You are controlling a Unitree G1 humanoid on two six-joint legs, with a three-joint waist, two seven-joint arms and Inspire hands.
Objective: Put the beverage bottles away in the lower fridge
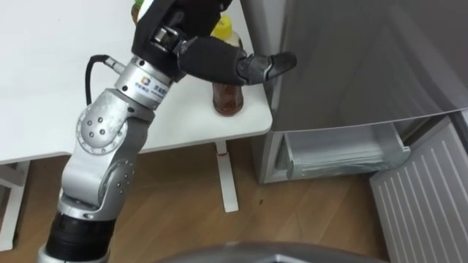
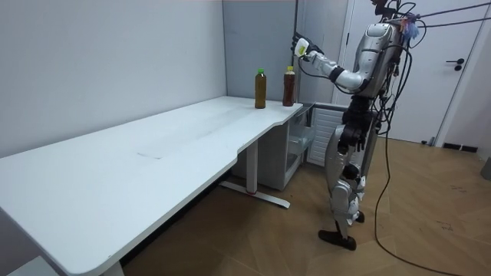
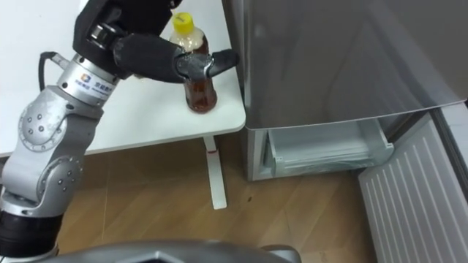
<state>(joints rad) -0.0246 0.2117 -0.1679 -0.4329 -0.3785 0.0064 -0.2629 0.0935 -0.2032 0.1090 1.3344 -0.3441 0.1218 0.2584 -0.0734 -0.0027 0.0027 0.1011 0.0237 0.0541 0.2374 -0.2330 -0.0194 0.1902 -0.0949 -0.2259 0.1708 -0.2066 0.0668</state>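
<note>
A bottle of reddish-brown tea with a yellow cap (image 1: 228, 98) (image 3: 199, 91) stands upright at the white table's corner beside the fridge. A second, lighter bottle with a green cap (image 2: 261, 88) stands just further along the table. My left hand (image 1: 219, 58) (image 3: 161, 55) is raised over the yellow-capped bottle (image 2: 289, 86) with its fingers stretched towards the fridge, open and empty. In the room view the left hand (image 2: 301, 47) hovers above the bottle's cap, apart from it. The lower fridge compartment (image 1: 344, 150) is open, showing a clear drawer.
The grey fridge body (image 1: 351, 66) rises right next to the table (image 1: 58, 88). Its open lower door (image 1: 424, 197) swings out at the lower right over the wooden floor. I stand upright facing the table's end and the fridge.
</note>
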